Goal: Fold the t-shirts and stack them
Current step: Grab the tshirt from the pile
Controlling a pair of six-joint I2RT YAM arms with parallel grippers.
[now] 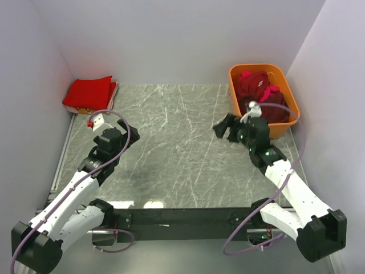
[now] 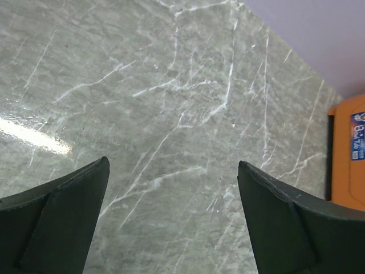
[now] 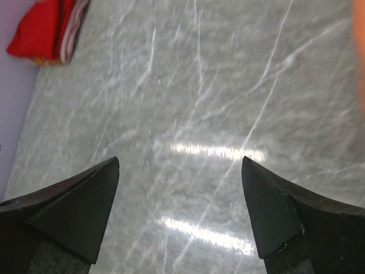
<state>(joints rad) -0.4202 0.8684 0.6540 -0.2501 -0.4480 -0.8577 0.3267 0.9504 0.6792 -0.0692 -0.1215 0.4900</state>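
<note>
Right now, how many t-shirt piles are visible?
2. A folded red stack in the far-left corner; a crumpled maroon-and-pink heap in the orange basket, far right. Shirts underneath may be hidden.

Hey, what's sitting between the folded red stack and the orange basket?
Nothing. The top view shows only bare marble table between the stack and the basket.

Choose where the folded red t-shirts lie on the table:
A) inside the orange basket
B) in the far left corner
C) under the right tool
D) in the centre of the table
B: the folded red t-shirts lie in the far left corner; the orange basket at the far right holds only crumpled shirts.
</note>
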